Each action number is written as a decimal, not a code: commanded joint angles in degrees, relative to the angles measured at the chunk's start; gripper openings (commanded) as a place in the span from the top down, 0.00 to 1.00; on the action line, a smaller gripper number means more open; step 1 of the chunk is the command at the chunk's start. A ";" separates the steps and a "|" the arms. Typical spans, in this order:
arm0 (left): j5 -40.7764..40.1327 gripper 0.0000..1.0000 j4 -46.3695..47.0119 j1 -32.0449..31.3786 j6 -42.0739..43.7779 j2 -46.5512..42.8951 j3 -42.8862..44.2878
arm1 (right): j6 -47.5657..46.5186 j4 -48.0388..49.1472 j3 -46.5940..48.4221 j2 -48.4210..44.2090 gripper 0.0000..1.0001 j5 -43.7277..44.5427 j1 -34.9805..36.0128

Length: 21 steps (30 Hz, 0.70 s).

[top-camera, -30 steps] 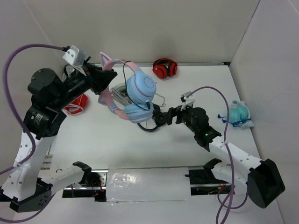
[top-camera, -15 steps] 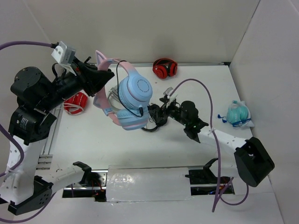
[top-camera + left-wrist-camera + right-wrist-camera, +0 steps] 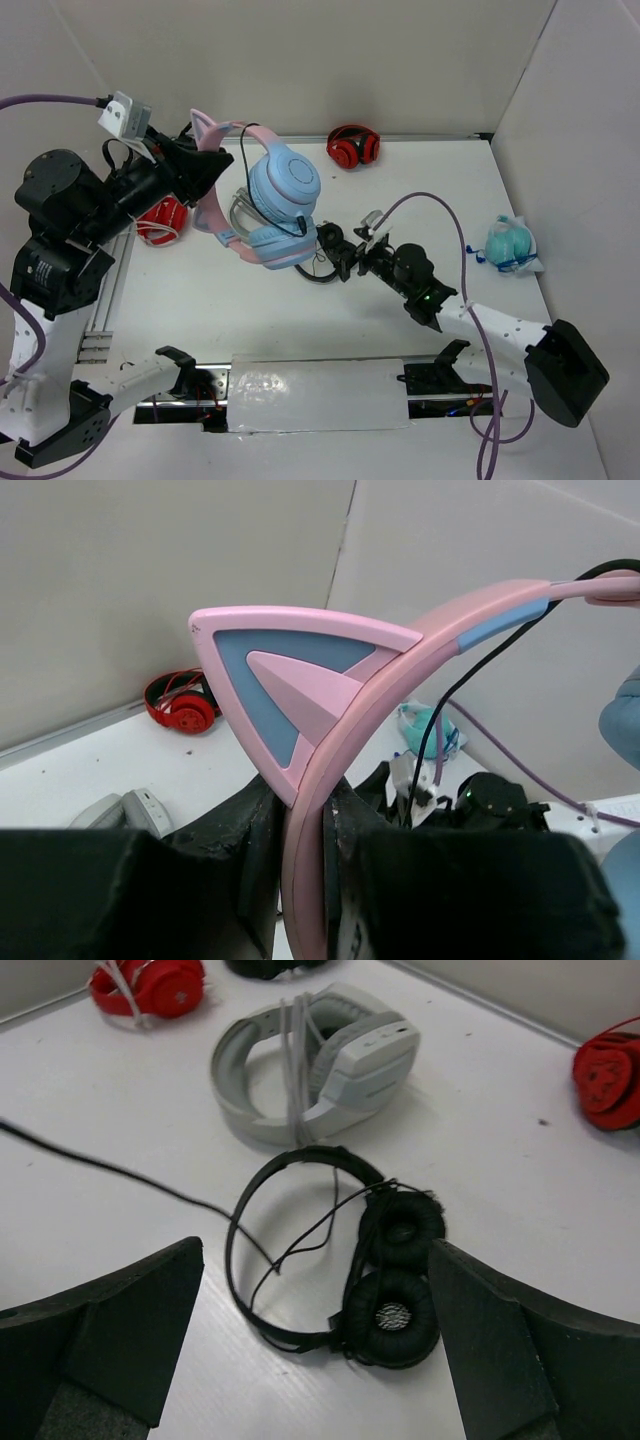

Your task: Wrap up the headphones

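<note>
With your left gripper (image 3: 300, 825) pinching the pink headband (image 3: 400, 665) of the cat-ear headphones (image 3: 285, 185) aloft, guide your wide-spread right gripper (image 3: 337, 252) onto the trailing thin dark cable (image 3: 110, 1172), clear of the small black headphones (image 3: 392, 1280).

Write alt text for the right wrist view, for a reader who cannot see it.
The open right gripper frames a small black on-ear pair of headphones lying on the white table. Beyond lie cable-wrapped grey-white headphones, red headphones at the top left and another red pair at the right edge.
</note>
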 commanded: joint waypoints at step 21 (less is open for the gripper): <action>0.00 1.00 6.04 0.20 -9.07 0.07 -2.18 | 10.75 17.07 24.55 34.26 0.85 -19.46 2.79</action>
